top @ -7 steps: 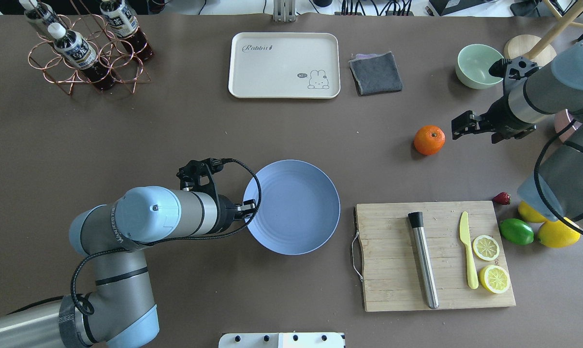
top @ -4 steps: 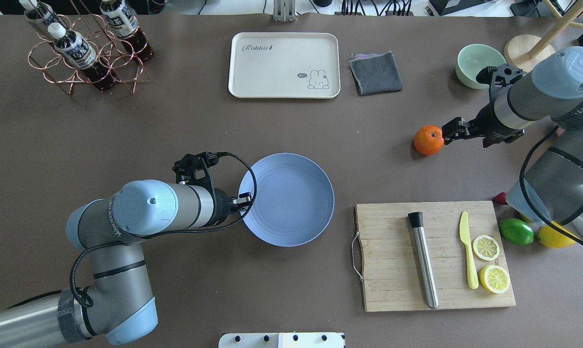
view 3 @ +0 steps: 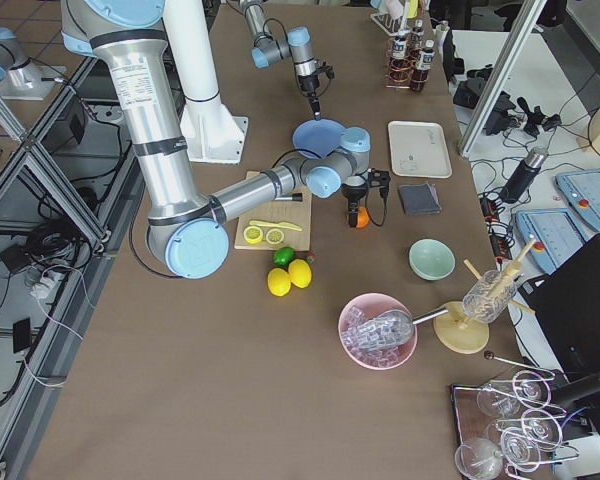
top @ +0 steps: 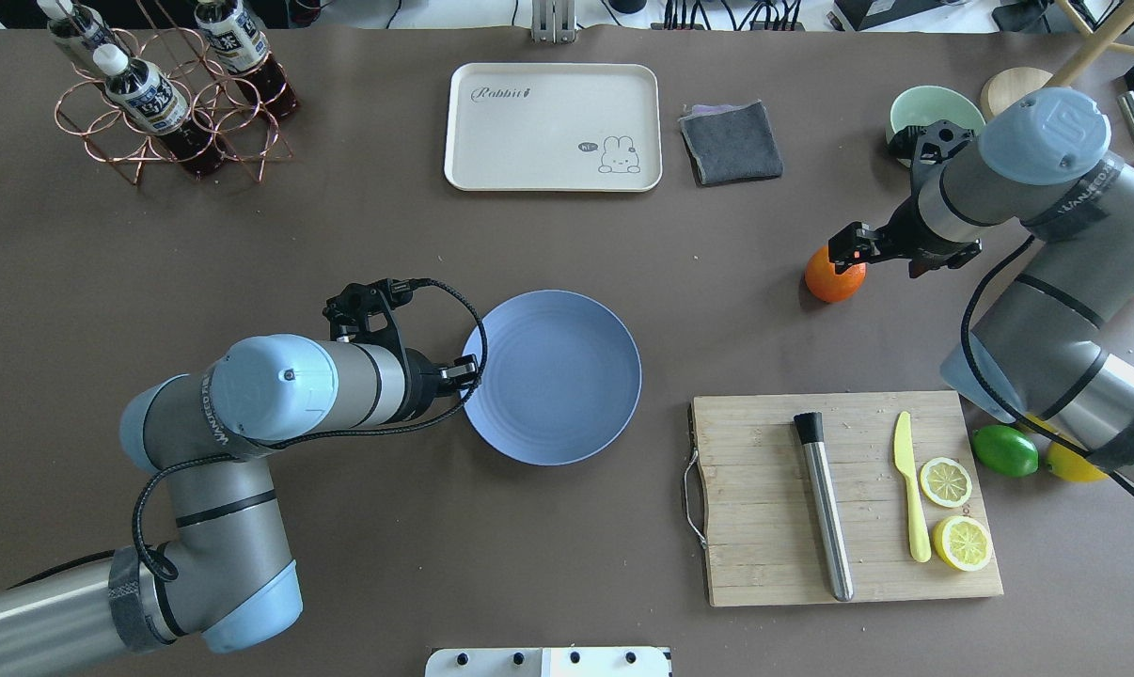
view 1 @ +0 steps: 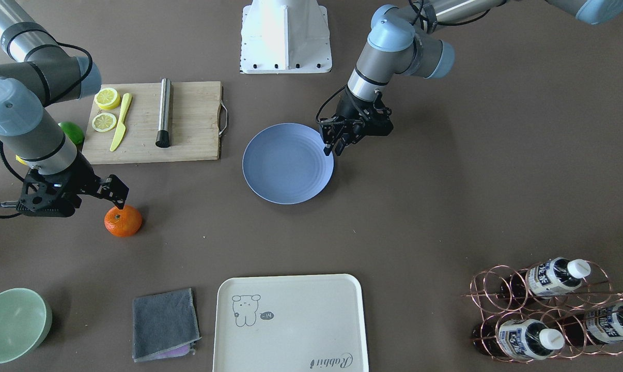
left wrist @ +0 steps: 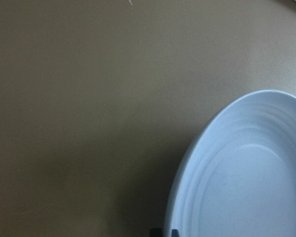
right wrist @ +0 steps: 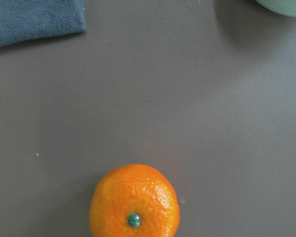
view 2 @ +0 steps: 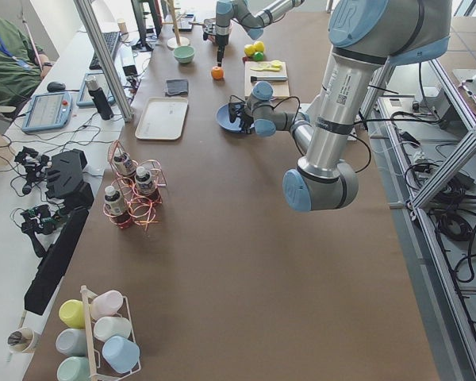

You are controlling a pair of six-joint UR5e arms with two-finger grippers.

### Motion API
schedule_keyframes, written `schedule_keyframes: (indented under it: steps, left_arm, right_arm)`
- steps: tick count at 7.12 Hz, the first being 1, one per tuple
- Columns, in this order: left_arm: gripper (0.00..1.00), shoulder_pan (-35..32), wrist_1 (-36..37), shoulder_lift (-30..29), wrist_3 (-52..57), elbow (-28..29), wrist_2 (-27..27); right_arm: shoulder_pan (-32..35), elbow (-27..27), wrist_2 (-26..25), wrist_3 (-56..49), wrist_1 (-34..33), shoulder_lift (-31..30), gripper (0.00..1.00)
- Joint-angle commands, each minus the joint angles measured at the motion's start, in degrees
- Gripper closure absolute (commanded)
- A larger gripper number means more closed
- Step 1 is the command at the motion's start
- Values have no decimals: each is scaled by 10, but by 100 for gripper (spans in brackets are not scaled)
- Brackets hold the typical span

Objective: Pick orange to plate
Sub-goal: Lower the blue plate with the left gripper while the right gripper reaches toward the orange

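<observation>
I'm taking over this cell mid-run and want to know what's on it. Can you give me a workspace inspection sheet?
Surface: brown table, no spills seen.
Job's things: orange on the table; plate empty.
Clutter: cutting board, tray, cloth, bowl, bottles.
Grippers: left gripper opening at the plate's rim; right gripper open over the orange.
Cables: black cable loops beside the left gripper.
Surroundings: person seated beside the table.
</observation>
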Motion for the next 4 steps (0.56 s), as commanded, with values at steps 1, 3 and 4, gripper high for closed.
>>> schedule_keyframes:
  steps: [1,3,4]
  left_arm:
    - [2,-2,-2,1,12,1,4]
    - [2,-5,-1,-1,12,1,4]
    - [2,-5,-2,0,12,1,3]
  right_arm:
    - [-4,-27,-8,9,0,41,0]
    - [-19,-92,-37,16,82,43,0]
    - [-33,-116,-45,40,113,43,0]
